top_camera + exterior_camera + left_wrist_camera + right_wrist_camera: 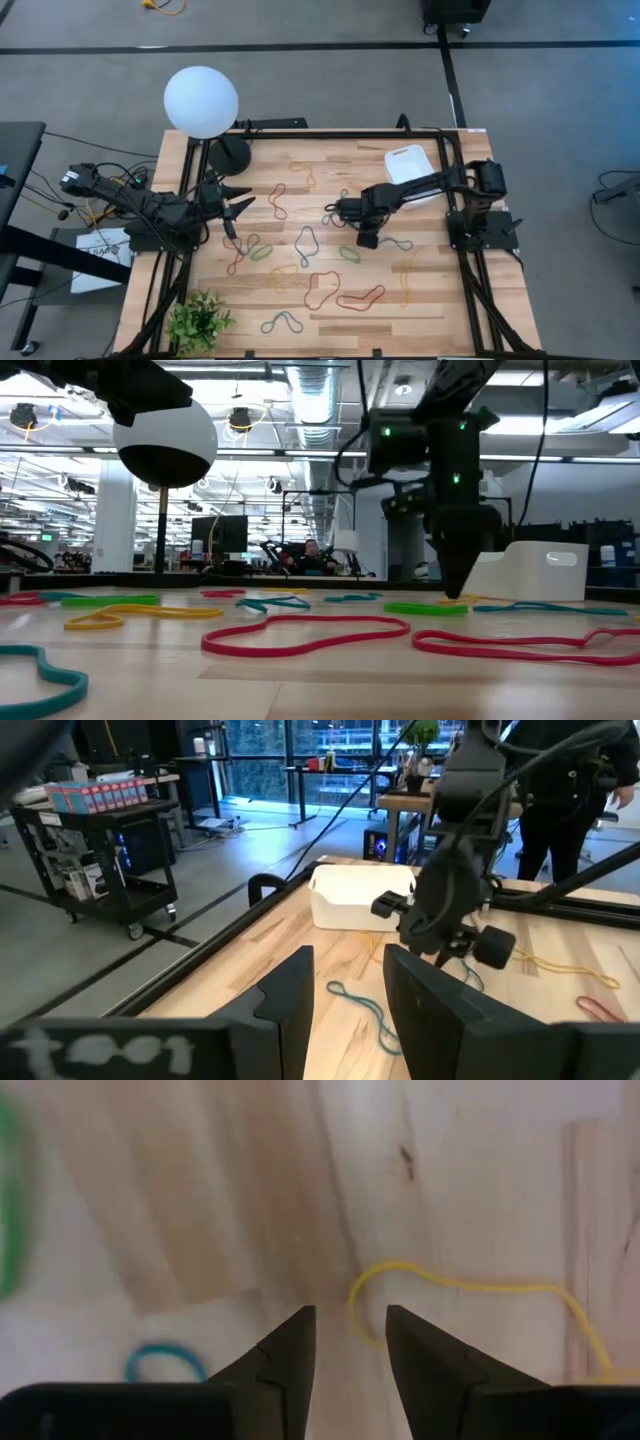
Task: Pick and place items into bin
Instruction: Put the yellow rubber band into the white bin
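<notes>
Many rubber-band loops lie flat on the wooden table: red ones, grey-blue ones (283, 322), two green ones (349, 254) and yellow ones (406, 283). The white bin (410, 165) stands at the far right; it also shows in the low view (535, 572) and the left wrist view (360, 898). My right gripper (333, 213) points down at mid-table, open, its tips at the tabletop (455, 592). Its fingers stand on either side of the curved end of a yellow band (352, 1315). My left gripper (243, 198) waits open above the table's left side.
A white globe lamp (201, 100) on a black base (230, 153) stands at the far left corner. A small green plant (198, 320) is at the near left corner. A black frame runs along the table's edges.
</notes>
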Tool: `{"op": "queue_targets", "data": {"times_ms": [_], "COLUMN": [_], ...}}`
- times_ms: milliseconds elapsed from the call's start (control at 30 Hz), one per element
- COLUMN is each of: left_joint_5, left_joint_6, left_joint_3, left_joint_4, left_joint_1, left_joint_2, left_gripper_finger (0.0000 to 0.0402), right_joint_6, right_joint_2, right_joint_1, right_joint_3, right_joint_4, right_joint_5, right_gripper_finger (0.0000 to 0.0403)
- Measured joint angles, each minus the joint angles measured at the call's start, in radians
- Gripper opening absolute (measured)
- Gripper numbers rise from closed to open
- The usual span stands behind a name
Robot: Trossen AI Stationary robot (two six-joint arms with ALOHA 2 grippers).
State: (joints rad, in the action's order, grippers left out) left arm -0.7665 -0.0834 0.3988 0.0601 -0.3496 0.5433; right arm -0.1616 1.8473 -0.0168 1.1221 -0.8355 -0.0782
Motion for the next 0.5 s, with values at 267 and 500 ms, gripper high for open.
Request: {"op": "queue_targets", "data": {"times_ms": [267,500], "left_joint_5": [0.002,0.002], "left_joint_6": [0.0,0.0], "left_joint_3": [0.0,0.0], "left_joint_4": [0.002,0.002], "left_joint_1": [0.0,0.0], "left_joint_2": [0.0,0.0], "left_gripper_finger": [0.0114,0.0114], "right_joint_6": [0.014,0.061], "right_joint_2": [0.034,0.036], "right_joint_1": [-0.05,-0.058], "right_joint_3": [0.003,0.001], "right_joint_4": [-0.002,0.013], "right_joint_5": [0.043,0.073], "right_gripper_finger": [0.0118,0.0077]}}
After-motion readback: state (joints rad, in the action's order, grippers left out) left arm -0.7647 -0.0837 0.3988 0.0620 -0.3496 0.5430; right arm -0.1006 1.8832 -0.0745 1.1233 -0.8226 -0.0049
